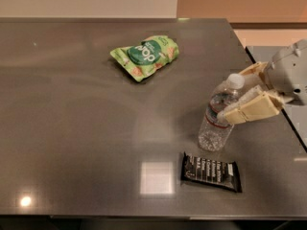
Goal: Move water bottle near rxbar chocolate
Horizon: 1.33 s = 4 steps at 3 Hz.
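The water bottle (pixel 217 119), clear with a white cap and a red-and-white label, stands on the grey table (pixel 72 128) at the right, leaning slightly right. My gripper (pixel 237 92) reaches in from the right edge. Its cream fingers (pixel 249 109) sit on either side of the bottle's upper half and are opening. The rxbar chocolate (pixel 211 171), a flat black wrapper with white lettering, lies on the table just in front of the bottle's base, a small gap away.
A green snack pouch (pixel 146 55) lies at the back middle of the table. The table's right edge (pixel 288 123) runs just behind my gripper. A bright light reflection (pixel 156 177) sits left of the bar.
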Each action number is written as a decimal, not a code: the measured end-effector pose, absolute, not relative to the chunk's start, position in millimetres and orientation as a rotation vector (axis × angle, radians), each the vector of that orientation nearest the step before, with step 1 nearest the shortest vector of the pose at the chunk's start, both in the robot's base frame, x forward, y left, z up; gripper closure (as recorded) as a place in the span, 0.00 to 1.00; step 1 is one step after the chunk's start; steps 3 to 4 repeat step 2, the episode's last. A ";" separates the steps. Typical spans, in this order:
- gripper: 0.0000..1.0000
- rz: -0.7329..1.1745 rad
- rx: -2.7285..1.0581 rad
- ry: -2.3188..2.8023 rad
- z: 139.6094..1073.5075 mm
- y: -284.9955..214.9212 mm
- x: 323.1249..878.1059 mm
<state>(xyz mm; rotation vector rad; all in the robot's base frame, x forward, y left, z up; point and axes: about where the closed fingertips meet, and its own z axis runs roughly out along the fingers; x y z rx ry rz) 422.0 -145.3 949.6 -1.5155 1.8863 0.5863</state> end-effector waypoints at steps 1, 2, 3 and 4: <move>0.00 0.583 -1.519 1.884 950.8 -143.6 421.3; 0.00 0.583 -1.519 1.884 950.9 -143.5 421.3; 0.00 0.583 -1.519 1.884 950.9 -143.5 421.3; 0.00 0.583 -1.519 1.884 950.9 -143.5 421.3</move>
